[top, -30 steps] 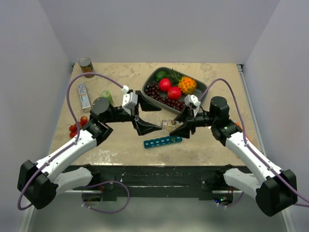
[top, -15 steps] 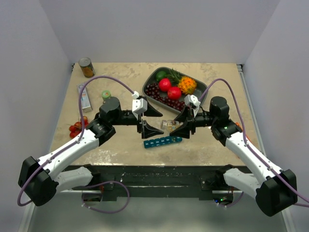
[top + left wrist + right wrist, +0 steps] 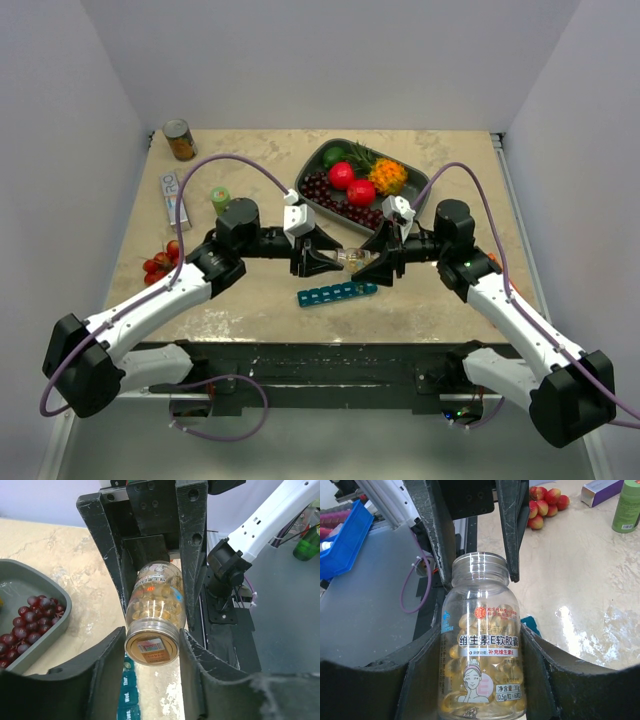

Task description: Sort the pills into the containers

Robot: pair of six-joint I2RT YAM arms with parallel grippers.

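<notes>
One clear pill bottle [image 3: 480, 650] full of yellow pills [image 3: 152, 607] hangs over the tabletop [image 3: 250, 300]. Its label reads 维生素E软胶囊, 30g. The right gripper [image 3: 480, 630] squeezes its body. The left gripper [image 3: 152, 632] is pinched tight on its top end. Just below lies one blue pill organiser [image 3: 337, 293], and one lid says "Wed."

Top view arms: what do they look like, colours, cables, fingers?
The left arm and right arm have white shells with black joints. A purple cable loops to each wrist, beside a white camera block. The left gripper and right gripper each have two black wedge-shaped fingers.
</notes>
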